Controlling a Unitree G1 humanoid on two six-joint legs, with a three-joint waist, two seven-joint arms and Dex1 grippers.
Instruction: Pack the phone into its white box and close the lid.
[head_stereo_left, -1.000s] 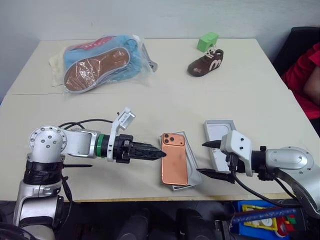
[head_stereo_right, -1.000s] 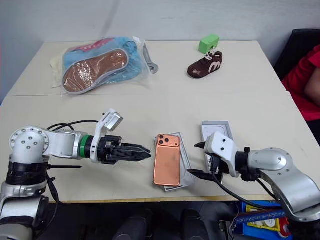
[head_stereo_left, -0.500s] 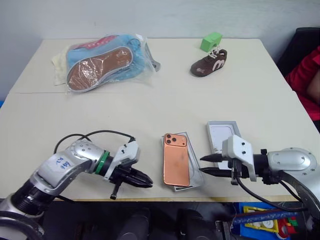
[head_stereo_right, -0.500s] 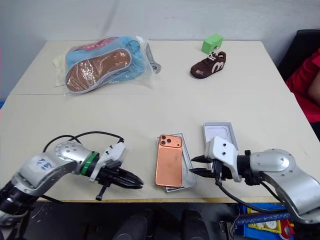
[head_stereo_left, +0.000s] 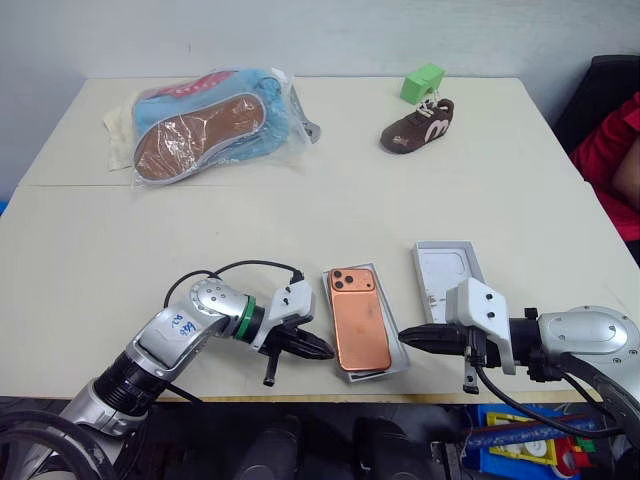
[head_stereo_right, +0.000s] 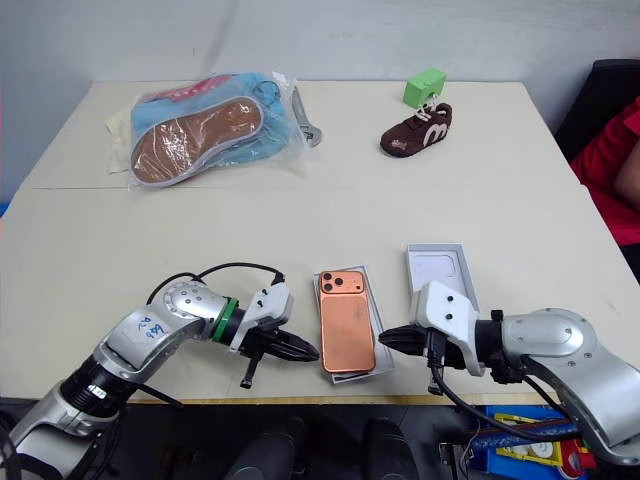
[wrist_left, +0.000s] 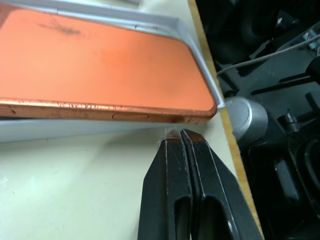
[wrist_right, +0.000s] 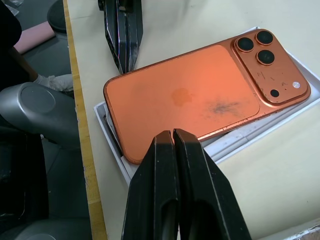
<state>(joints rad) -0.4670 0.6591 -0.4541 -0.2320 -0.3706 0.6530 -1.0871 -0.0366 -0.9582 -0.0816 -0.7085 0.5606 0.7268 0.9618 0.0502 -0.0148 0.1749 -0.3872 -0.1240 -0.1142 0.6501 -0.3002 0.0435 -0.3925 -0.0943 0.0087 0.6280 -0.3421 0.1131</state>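
The orange phone (head_stereo_left: 358, 322) lies back up and slightly askew on the white box (head_stereo_left: 391, 360), near the table's front edge. One long side of the phone (wrist_left: 100, 65) rests above the box's rim (wrist_left: 75, 129). My left gripper (head_stereo_left: 325, 352) is shut and empty, low on the table, with its tip just short of the phone's left edge. My right gripper (head_stereo_left: 404, 338) is also shut and empty, pointing at the phone's right edge (wrist_right: 190, 90). The lid (head_stereo_left: 448, 275) lies inside up on the table, to the right of the phone and behind my right gripper.
A blue slipper in a plastic bag (head_stereo_left: 200, 120) lies at the back left. A small brown shoe (head_stereo_left: 418, 122) and a green block (head_stereo_left: 420, 80) are at the back right. A person in red (head_stereo_left: 615, 150) sits at the right edge.
My left gripper has dropped to the table, rolled, and moved right to the phone's near left edge. My right gripper's fingers have closed, and it has stayed beside the box.
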